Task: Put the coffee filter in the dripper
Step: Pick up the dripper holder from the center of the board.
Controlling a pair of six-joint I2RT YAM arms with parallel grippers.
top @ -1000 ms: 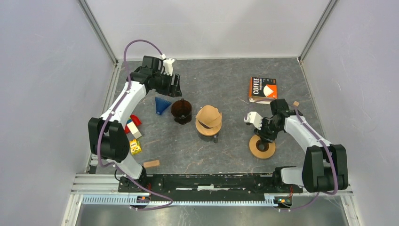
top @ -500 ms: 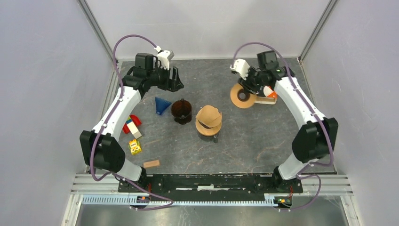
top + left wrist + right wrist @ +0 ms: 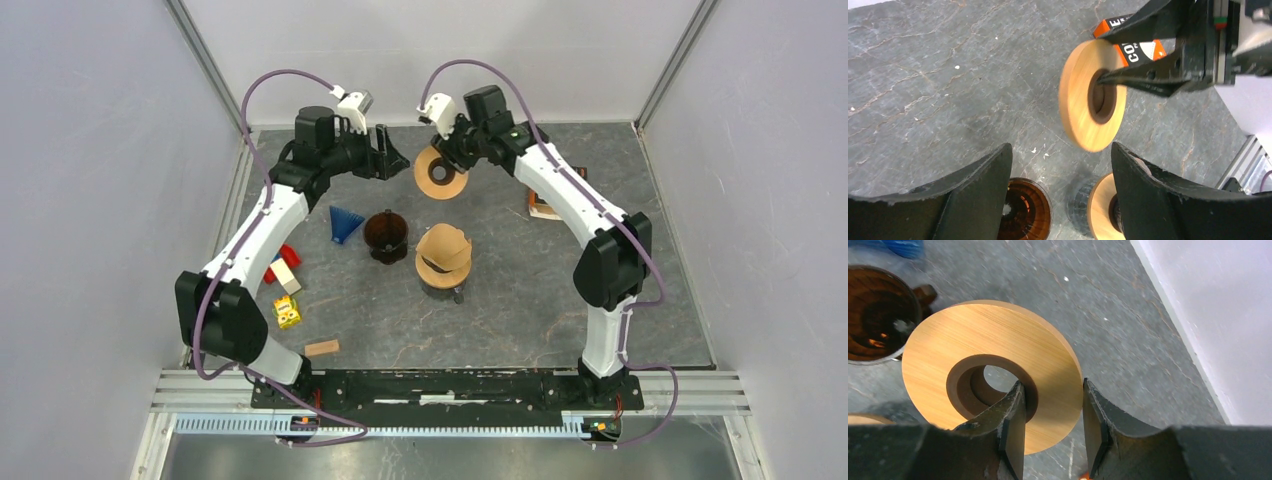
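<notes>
Right claw [image 3: 1053, 390] gripping one wooden ring [image 3: 938, 350], left claw [image 3: 1060, 150] wide and empty, one brown dripper [image 3: 386, 234]

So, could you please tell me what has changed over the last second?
The right gripper, gripping the wooden ring, carried it from the near right of the table to the far middle, facing the open left gripper, which edged towards the centre. The brown dripper, filter box and blocks stayed put.

Smooth matt wooden ring [image 3: 973, 335]; glossy translucent brown dripper [image 3: 386, 232].
</notes>
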